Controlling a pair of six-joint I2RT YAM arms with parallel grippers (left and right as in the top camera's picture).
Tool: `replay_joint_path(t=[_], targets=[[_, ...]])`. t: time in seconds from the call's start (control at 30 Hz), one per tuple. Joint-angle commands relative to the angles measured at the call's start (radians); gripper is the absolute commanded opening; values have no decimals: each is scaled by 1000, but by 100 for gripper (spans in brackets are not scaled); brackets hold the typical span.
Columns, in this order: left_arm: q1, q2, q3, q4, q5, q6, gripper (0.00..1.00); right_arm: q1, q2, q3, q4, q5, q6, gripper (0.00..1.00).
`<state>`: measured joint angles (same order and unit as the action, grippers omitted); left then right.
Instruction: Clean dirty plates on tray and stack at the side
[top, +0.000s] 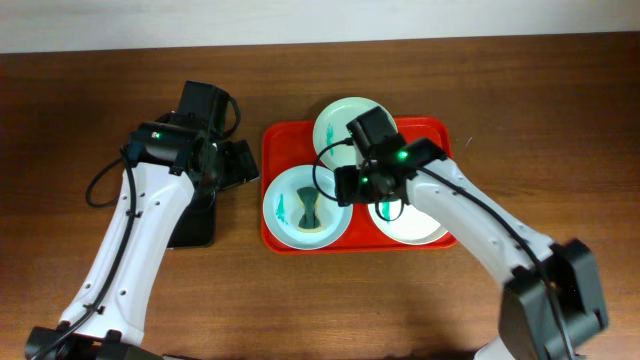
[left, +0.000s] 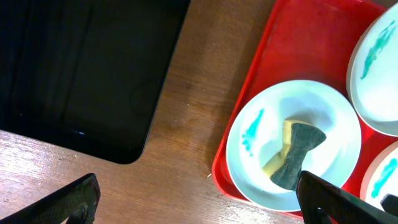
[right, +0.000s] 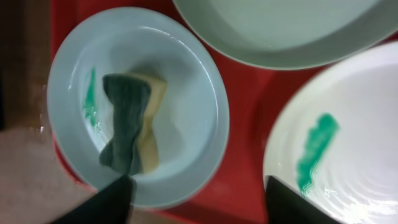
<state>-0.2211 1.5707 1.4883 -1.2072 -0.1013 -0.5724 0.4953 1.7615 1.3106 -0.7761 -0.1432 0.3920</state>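
The red tray (top: 275, 140) holds three pale plates. The near-left plate (top: 335, 215) has a teal smear and a yellow-and-grey sponge (top: 310, 208) lying in it. The far plate (top: 345, 115) and the right plate (top: 420, 228) are partly hidden by my right arm. My right gripper (top: 352, 186) is open above the tray, between the plates; in the right wrist view (right: 199, 199) its fingers straddle the sponge plate's (right: 186, 74) edge and the smeared right plate (right: 354, 137). My left gripper (top: 238, 165) is open over the table (left: 199, 205), left of the tray (left: 261, 81).
A black tray (top: 195, 225) lies on the wooden table left of the red tray, partly under my left arm; it fills the upper left of the left wrist view (left: 81, 74). A strip of bare wood separates the two trays.
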Motion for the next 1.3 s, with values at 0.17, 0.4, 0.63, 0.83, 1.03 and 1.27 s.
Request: replay_joint_path(t=[0.17,0.4,0.63,0.83,1.03,1.27], targets=[[3,5,0,2,7,9,99,-39,157,-5,67,-12,-103,50],[3,5,0,0,7,9,99,-95,211,-5,137,-161,-198,50],[-2,5,-1,0,26,59,99,-113,257,-6,154,-182,-206,48],[-2,7,-16,7,100,111,99,-144,281,-6,166,-275,-224,27],[-3,29,-66,55,236,185,67,-162,304,-6,164,-341,-247,27],[-56,60,-132,134,278,212,59,-162,309,-13,171,-347,-246,25]])
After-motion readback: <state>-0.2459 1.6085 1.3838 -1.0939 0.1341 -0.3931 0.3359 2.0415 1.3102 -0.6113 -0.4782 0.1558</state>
